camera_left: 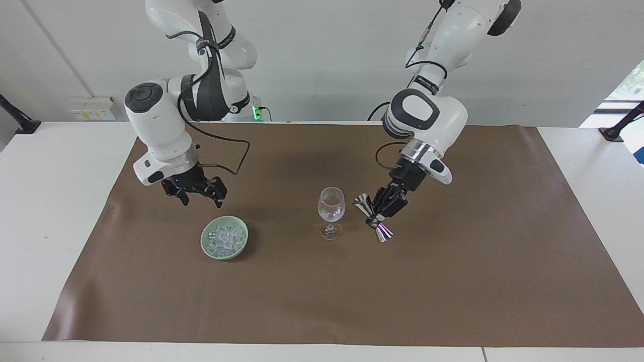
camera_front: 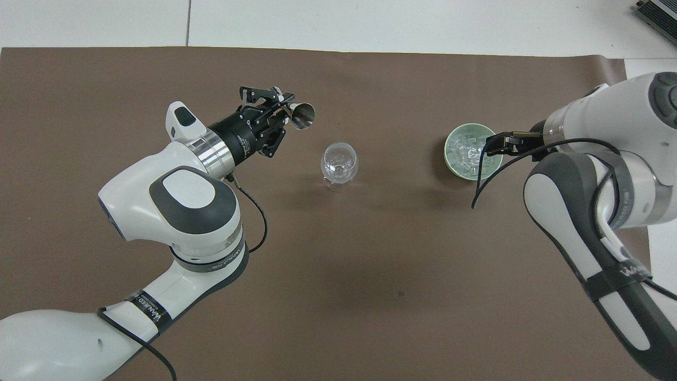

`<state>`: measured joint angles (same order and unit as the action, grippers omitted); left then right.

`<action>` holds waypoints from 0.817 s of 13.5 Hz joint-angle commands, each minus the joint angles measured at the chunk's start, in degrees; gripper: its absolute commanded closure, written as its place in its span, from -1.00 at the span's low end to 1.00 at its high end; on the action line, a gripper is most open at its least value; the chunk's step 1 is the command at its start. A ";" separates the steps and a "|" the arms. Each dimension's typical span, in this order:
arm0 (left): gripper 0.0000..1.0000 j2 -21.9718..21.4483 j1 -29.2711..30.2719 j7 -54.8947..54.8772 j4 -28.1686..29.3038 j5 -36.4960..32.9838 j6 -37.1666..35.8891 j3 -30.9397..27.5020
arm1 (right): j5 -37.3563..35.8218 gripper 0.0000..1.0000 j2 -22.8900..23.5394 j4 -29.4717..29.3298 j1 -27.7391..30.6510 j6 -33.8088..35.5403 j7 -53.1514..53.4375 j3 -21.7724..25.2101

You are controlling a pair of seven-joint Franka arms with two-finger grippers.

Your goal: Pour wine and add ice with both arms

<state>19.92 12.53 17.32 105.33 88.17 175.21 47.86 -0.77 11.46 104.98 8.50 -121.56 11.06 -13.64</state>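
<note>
A clear wine glass (camera_left: 331,206) stands upright mid-mat; it also shows in the overhead view (camera_front: 339,161). My left gripper (camera_left: 378,213) is shut on a metal double-cone jigger (camera_left: 373,217). It holds the jigger tilted in the air beside the glass, clear of the rim, toward the left arm's end (camera_front: 301,115). Clear ice cubes (camera_left: 225,238) lie heaped in a pale green dish (camera_left: 204,242) toward the right arm's end. My right gripper (camera_left: 201,201) is open and empty, well above the dish.
A brown mat (camera_left: 453,281) covers most of the white table (camera_left: 50,201). A black cable (camera_front: 492,169) loops off the right arm's wrist over the dish. Black clamps (camera_left: 616,128) sit at the table's ends.
</note>
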 commanded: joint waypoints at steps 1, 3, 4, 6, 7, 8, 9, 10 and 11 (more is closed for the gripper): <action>1.00 -1.81 1.18 3.76 0.22 1.57 -3.73 -0.57 | -0.55 -1.00 2.85 0.67 -2.43 -4.11 1.33 0.02; 1.00 -1.98 1.62 4.30 0.40 1.48 -6.71 -1.71 | -3.95 -1.00 3.92 0.67 -2.52 -4.39 1.25 0.02; 1.00 -2.86 1.97 4.65 0.66 1.48 -9.51 -2.50 | -6.76 -1.00 4.01 0.75 -2.35 -4.22 1.07 0.02; 1.00 -4.35 1.98 7.37 1.28 0.61 -15.31 -5.48 | -7.32 -1.00 4.36 2.33 -2.00 -4.83 1.51 0.02; 1.00 -4.79 1.98 7.64 1.45 0.25 -16.82 -6.19 | -7.41 -1.00 4.89 2.42 -2.00 -5.26 1.77 0.02; 1.00 -5.06 1.98 7.64 1.80 0.08 -17.01 -6.37 | -7.49 -1.00 5.15 2.42 -2.00 -6.05 1.86 0.02; 1.00 -5.06 1.98 7.64 1.98 -0.01 -17.79 -6.55 | -7.50 -1.00 5.24 2.42 -2.08 -6.23 2.21 0.02; 1.00 -5.76 1.98 8.17 2.68 -0.01 -20.32 -8.03 | -7.50 -1.00 5.51 2.42 -2.43 -6.58 3.08 0.02; 1.00 -7.16 1.89 9.91 3.56 -0.71 -23.48 -9.96 | -7.67 -1.00 6.29 2.51 -2.52 -7.72 3.53 0.02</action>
<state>16.65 14.01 24.00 105.84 88.10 157.09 40.64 -6.77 16.98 106.71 5.85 -126.90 12.16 -13.16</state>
